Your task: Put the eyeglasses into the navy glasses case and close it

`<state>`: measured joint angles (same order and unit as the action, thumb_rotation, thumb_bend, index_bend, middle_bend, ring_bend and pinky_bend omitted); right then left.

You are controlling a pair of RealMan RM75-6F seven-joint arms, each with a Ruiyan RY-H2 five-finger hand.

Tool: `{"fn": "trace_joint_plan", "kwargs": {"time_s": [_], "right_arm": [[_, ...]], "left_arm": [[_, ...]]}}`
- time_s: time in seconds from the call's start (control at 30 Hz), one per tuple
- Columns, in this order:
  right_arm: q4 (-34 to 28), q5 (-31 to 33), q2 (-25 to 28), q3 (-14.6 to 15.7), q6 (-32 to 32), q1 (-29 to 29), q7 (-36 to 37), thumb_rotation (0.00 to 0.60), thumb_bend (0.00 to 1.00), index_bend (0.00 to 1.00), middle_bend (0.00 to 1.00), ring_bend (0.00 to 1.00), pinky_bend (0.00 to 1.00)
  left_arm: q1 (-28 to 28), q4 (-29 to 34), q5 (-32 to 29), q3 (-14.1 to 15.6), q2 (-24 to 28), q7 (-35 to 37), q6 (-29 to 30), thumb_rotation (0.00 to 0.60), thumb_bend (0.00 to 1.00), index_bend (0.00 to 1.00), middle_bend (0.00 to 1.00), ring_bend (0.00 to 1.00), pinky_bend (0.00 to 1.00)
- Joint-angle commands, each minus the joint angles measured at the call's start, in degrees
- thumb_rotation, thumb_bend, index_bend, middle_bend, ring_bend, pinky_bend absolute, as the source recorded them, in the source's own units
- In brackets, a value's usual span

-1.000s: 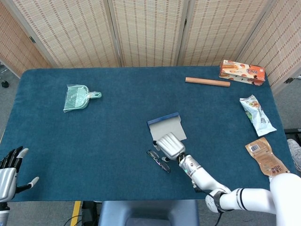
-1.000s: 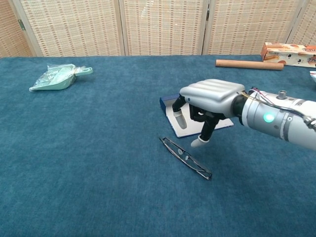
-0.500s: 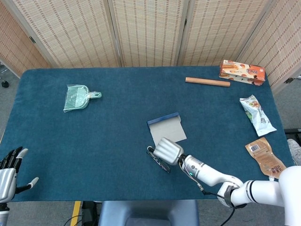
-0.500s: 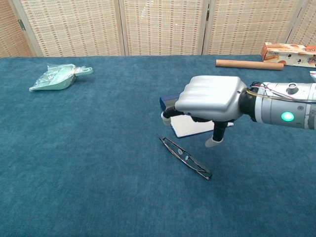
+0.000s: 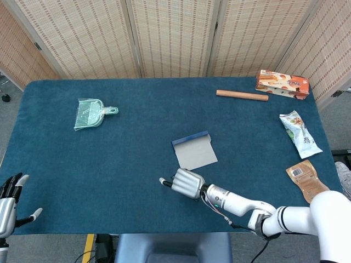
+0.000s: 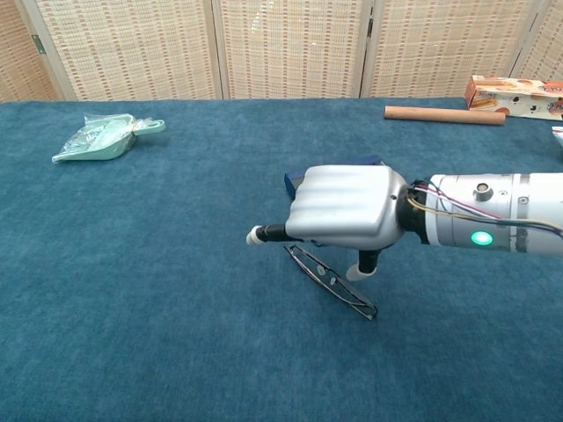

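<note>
The left hand (image 5: 10, 204) stays at the near-left edge of the counter (image 5: 137, 148), fingers spread, holding nothing. The right hand (image 6: 345, 213) has moved toward the robot and now hovers palm-down over the eyeglasses (image 6: 332, 281), fingers apart, nothing held. The eyeglasses lie folded on the counter, unmoved. The navy glasses case (image 5: 194, 151) lies open just behind them. No writing is legible.
</note>
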<state>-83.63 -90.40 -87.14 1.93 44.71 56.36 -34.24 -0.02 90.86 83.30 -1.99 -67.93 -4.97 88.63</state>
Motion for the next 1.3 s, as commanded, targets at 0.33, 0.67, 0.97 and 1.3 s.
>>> {"fn": "trace_joint_plan", "kwargs": {"time_s": [0.33, 0.67, 0.97, 1.3], "right_arm": [[2.54, 0.81, -0.67, 0.07, -5.43, 1.8, -1.47, 0.6, 0.24, 0.15, 0.96, 1.0, 0.97], [2.43, 0.52, 0.96, 0.95, -4.41, 0.5, -0.55, 0.6, 0.28, 0.28, 0.98, 1.0, 0.97], [-1.83, 0.05, 4.85, 2.33, -1.73, -2.25, -0.61, 0.6, 0.28, 0.29, 0.99, 1.0, 0.97], [1.23, -2.57, 1.71, 3.35, -0.79, -3.24, 1.32, 0.6, 0.28, 0.29, 0.99, 1.0, 0.97]], "left_arm": [[0.13, -0.24, -0.19, -0.01, -0.1, 0.07, -0.23, 0.6, 0.19, 0.14, 0.1, 0.1, 0.2], [0.05, -0.45, -0.25, -0.12, -0.18, 0.19, -0.47, 0.6, 0.19, 0.14, 0.1, 0.1, 0.2], [-0.19, -0.39, -0.12, -0.19, -0.19, -0.01, -0.8, 0.6, 0.19, 0.14, 0.1, 0.1, 0.2], [0.0, 0.33, -0.1, -0.17, 0.13, -0.48, -0.48, 0.6, 0.19, 0.14, 0.1, 0.1, 0.2]]}}
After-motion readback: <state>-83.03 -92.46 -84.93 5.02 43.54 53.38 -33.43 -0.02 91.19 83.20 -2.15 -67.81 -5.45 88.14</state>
